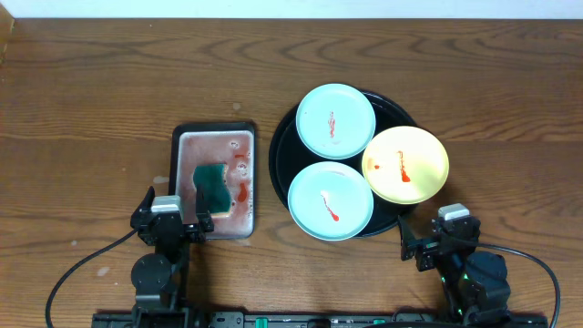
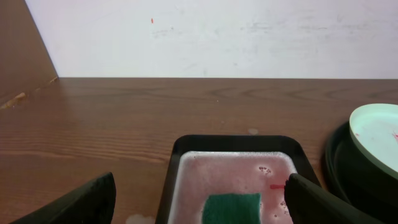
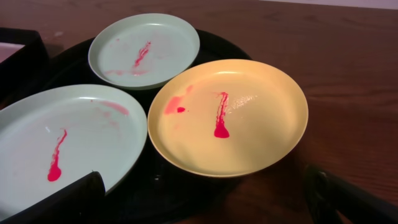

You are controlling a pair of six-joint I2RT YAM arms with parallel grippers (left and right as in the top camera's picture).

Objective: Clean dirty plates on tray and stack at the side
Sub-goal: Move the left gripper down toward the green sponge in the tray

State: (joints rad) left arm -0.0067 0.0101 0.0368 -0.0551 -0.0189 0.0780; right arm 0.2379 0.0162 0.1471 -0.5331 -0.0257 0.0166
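Overhead: 3 smeared plates (image 1: pixel 331 202) on tray (image 1: pixel 277 159) — just ahead of right tool (image 1: pixel 435 235); it and left tool (image 1: pixel 175 219) spread.

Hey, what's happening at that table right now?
Left hand, right hand open, empty. Blue plates, yellow plate on black tray, all sauce-smeared. Green sponge in rectangular tray; nothing blocking.

The left arm (image 1: pixel 162 253) and right arm (image 1: pixel 466 271) are blocky and matte black, each topped with a pale grey cap (image 1: pixel 166 204). Thin black cables (image 1: pixel 91 259) loop outward. The fingers (image 2: pixel 74 202) are dark wedges.
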